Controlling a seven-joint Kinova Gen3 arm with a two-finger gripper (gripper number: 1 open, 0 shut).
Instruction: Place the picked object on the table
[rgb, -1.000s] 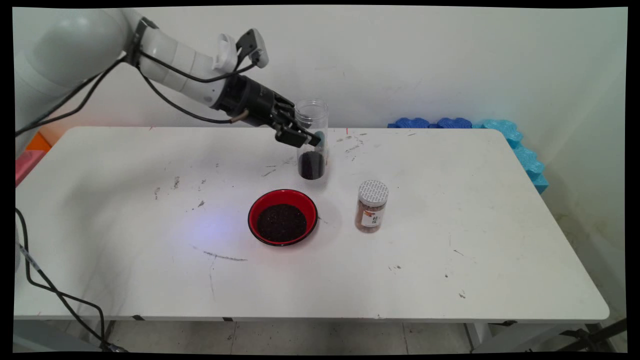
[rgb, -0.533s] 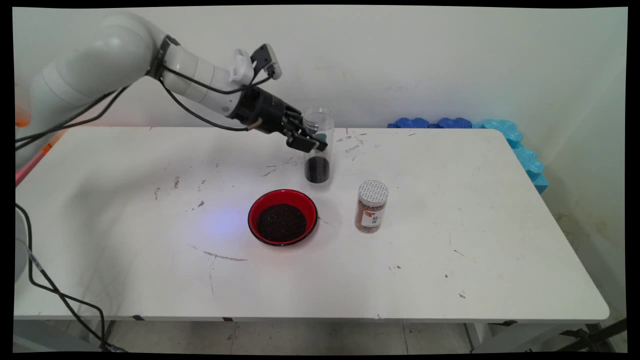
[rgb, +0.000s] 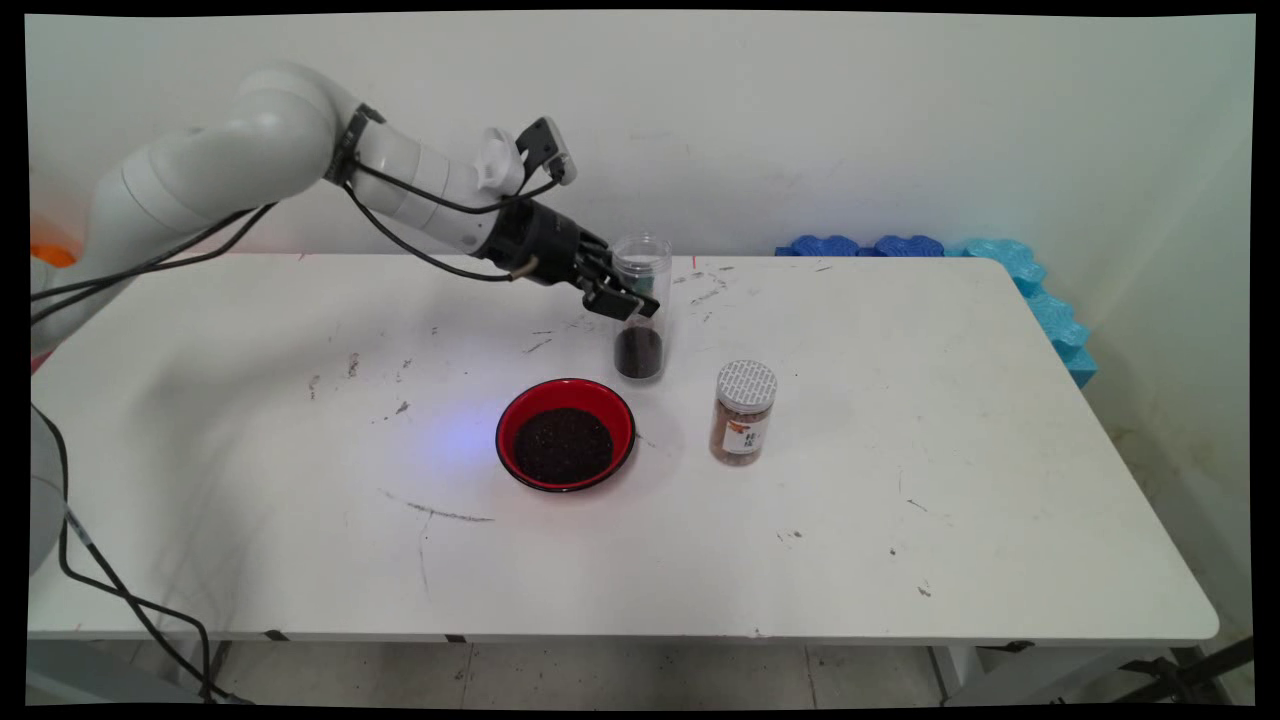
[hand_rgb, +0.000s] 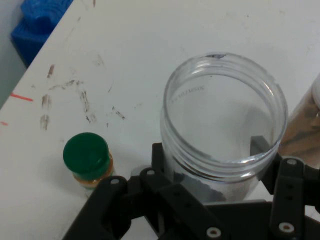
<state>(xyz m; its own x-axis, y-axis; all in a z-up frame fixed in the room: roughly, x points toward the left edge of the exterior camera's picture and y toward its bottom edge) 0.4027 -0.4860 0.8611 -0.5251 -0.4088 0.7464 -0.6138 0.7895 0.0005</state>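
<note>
Red plastic is sitting nearest the tabletop's front edge from where I am watching: 1 bowl (rgb: 565, 434), about midway between the left and right edges, is carrying a bed of dark grains. Just to its right 1 small jar with a grey patterned lid (rgb: 745, 412) is standing upright, holding brownish contents.

Behind the bowl, toward the back edge, I am seeing the gripper (rgb: 628, 299) pinching a clear open-topped jar (rgb: 640, 305) around its upper wall, 1 finger on each side, so the jar is staying upright with its mouth up and its dark fill resting at the bottom. I cannot tell whether its base is touching the tabletop (rgb: 900, 480).

In the hand view the jar's open rim is filling the frame between the black fingers (hand_rgb: 290, 195), and 1 small green-capped bottle (hand_rgb: 86, 160) is standing beside it.

Blue foam pieces (rgb: 1000, 262) are lying at the back right corner.
</note>
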